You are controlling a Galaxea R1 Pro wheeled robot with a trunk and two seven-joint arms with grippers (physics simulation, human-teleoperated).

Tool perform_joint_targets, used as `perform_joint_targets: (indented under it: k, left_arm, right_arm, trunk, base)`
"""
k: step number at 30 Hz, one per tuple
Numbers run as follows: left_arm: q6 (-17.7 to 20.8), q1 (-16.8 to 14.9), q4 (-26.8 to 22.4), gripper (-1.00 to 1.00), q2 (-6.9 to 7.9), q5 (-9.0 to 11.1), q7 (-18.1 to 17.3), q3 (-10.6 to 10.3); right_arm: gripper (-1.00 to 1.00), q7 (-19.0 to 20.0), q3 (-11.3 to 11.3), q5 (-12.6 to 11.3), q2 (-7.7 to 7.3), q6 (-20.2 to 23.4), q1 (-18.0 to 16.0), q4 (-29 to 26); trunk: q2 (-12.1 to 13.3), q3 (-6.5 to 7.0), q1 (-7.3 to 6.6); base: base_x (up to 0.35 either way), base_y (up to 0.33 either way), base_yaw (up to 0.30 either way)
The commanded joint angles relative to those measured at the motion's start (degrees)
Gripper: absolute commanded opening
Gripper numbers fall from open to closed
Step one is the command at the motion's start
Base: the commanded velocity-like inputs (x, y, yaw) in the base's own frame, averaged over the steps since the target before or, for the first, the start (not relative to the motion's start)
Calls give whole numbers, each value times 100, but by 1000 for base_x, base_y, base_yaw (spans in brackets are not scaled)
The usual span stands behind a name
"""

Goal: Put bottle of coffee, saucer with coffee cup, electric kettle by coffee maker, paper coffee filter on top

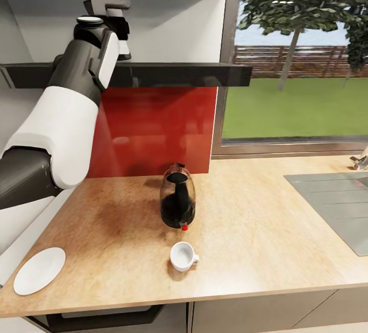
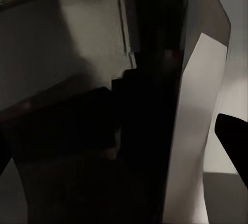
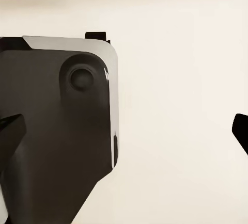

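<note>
1. On the countertop (image 1: 245,205), the electric kettle (image 1: 178,197) stood upright near the red backsplash (image 1: 153,123); what its dark glass held couldn't be made out.
2. Just in front of it sat the coffee cup (image 1: 183,256), open and white inside, well apart from the saucer (image 1: 39,270) at the counter's left edge.
3. Up at the dark shelf (image 1: 153,74), the left gripper (image 1: 110,8) reached high, something yellow-gold just behind it; whether its fingers were spread or pressed together couldn't be told.
4. The right gripper (image 3: 129,131) had its fingertips spread wide, holding nothing.
</note>
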Motion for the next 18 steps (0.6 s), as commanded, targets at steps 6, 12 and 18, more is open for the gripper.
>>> perform_joint_targets:
  k: [6,12,18]
  left_arm:
    - [48,-7,-64,-100,1,-52,16,-5]
    - [48,-10,-65,-100,1,-52,15,-22]
    - [124,-14,-65,-100,-7,-52,4,-21]
  right_arm:
    - [100,19,-50,57,-2,-20,-4,5]
    - [100,21,-50,59,5,-20,-4,5]
    - [100,25,-50,57,13,-20,-4,0]
  trunk:
    - [-10,-11,3]
    - [-10,-11,3]
    - [-10,-11,3]
  base:
    - [0,0,0]
    - [0,0,0]
    - [0,0,0]
